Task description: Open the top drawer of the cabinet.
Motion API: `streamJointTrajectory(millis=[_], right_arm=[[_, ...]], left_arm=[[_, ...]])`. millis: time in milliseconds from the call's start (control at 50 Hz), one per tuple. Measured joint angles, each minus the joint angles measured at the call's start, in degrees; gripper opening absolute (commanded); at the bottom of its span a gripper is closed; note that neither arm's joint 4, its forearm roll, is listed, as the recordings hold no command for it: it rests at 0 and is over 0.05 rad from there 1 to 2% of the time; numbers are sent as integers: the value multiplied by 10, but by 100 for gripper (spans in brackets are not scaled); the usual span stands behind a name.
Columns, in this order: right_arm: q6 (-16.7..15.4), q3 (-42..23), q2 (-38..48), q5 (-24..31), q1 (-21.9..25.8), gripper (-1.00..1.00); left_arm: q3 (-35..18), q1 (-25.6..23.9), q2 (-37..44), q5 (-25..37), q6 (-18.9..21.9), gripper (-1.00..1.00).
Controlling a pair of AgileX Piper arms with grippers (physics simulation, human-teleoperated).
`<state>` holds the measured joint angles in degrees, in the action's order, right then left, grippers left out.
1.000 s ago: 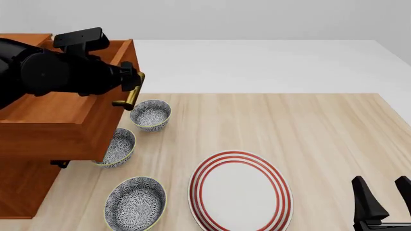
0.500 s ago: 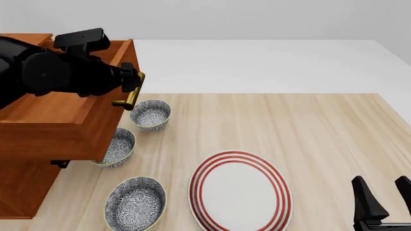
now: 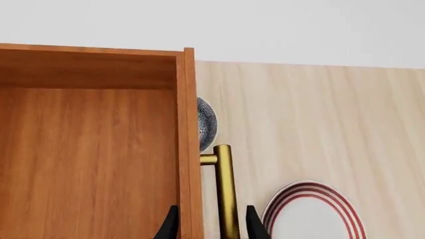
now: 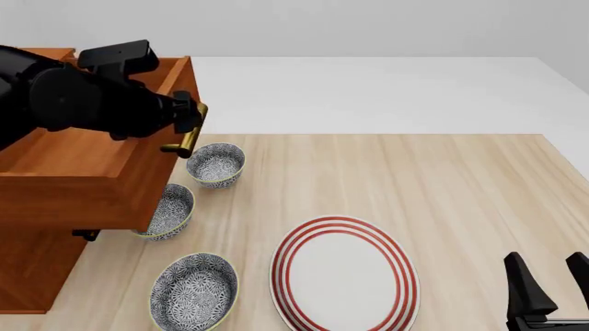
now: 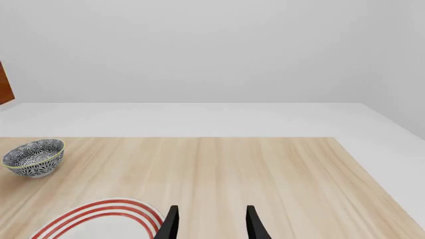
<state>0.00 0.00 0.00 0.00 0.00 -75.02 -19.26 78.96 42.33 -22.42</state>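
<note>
Your left gripper (image 3: 209, 225) has its fingers set around the brass bar handle (image 3: 226, 189) of the reddish-brown wooden top drawer (image 4: 83, 172). The bar runs along the fingers. Your right gripper (image 5: 209, 221) is parted, holding nothing, well apart.

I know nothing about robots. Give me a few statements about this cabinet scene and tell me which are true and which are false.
1. The top drawer is pulled out of the cabinet. True.
2. The left pincer has one finger on each side of the brass handle. True.
3. The right pincer holds a bowl. False: it holds nothing and sits by the table's near edge.
4. Three patterned bowls stand near the cabinet. True.
5. The red-striped plate lies inside the drawer. False: it lies on the table.
</note>
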Motion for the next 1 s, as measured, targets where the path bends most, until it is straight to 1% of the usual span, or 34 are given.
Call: streamJointTrajectory(millis=[540,1000], right_arm=[[0,0,0,0,0,100],[0,0,0,0,0,100]], left_arm=[[-35,6,12,47,27,100],[-103,13,23,87,52,100]])
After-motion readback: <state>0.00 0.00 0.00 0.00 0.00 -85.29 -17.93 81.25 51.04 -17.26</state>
